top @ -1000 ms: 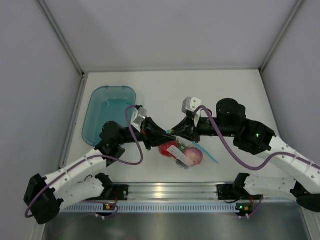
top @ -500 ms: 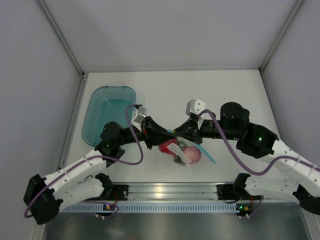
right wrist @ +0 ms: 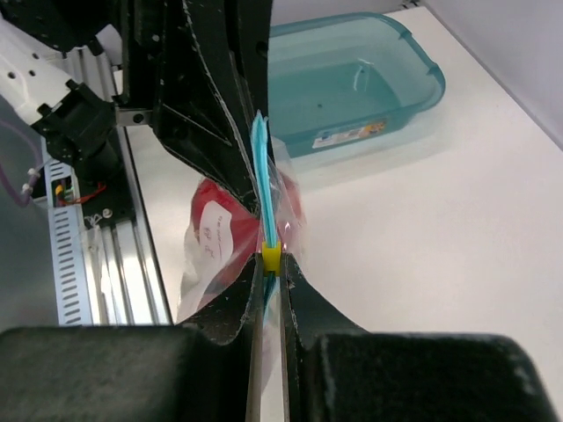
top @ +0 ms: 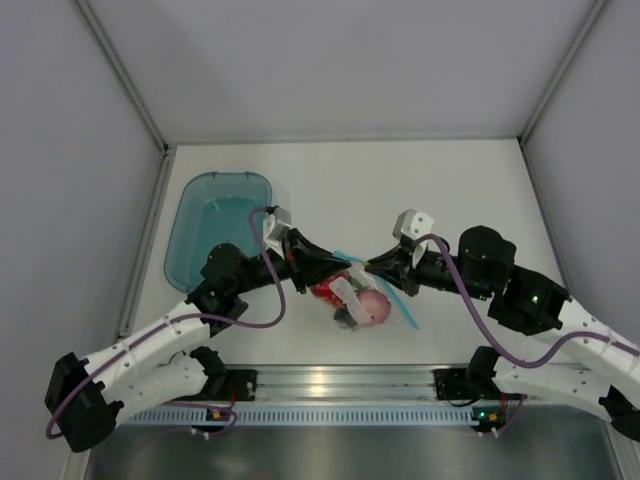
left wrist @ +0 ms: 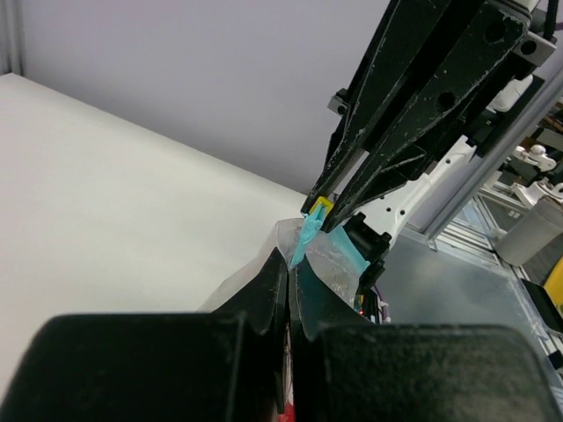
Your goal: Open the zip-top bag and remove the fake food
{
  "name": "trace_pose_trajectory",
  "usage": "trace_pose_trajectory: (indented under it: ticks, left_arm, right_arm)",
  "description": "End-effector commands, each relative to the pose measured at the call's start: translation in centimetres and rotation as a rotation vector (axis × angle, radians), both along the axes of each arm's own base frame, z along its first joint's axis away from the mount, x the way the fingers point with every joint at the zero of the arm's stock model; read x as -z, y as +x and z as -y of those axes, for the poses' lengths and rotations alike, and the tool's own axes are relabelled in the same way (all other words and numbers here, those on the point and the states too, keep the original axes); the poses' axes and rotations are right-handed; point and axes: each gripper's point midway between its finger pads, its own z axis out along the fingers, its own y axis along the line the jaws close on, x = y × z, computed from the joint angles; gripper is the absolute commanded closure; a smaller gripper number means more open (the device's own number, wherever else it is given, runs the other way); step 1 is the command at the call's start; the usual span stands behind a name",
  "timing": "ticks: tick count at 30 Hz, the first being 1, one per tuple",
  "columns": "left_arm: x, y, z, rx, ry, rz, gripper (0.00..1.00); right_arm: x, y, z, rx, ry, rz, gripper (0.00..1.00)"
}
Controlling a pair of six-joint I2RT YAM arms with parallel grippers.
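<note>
Between the pressed-together tips of the right gripper (right wrist: pixel 270 268): yellow slider (right wrist: pixel 271 256) of the zip-top bag (top: pixel 350 292), pinched. Just beyond: left gripper (top: pixel 345 268), clamped on the same blue-stripped top edge, bag slung below both with fake food (top: pixel 375 307) inside. Farther, past the left gripper: teal tub (top: pixel 215 225); zip judged partly drawn at most, emptying not yet begun.

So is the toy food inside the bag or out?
Inside. The red and pink toy food shows through the clear bag, pinched by the left pincer and right pincer.
</note>
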Motion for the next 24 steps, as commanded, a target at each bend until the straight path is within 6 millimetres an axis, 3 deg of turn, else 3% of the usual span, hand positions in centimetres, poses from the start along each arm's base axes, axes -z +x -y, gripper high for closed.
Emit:
trace_pose_trajectory:
  ticks: [1, 14, 24]
  left_arm:
    - [-3.3, 2.0, -1.6, -0.156, -0.097, 0.058, 1.0]
    - [-1.7, 8.4, -5.9, -0.592, -0.142, -0.129, 1.0]
    - [-0.2, 10.1, -8.9, -0.77, -0.177, -0.196, 1.0]
  right_arm:
    - [1.1, 0.3, 1.6, 0.091, -0.011, -0.035, 1.0]
    - [4.9, -0.4, 5.1, 0.262, -0.023, -0.234, 1.0]
    - [7.4, -1.0, 6.4, 0.291, -0.079, -0.283, 1.0]
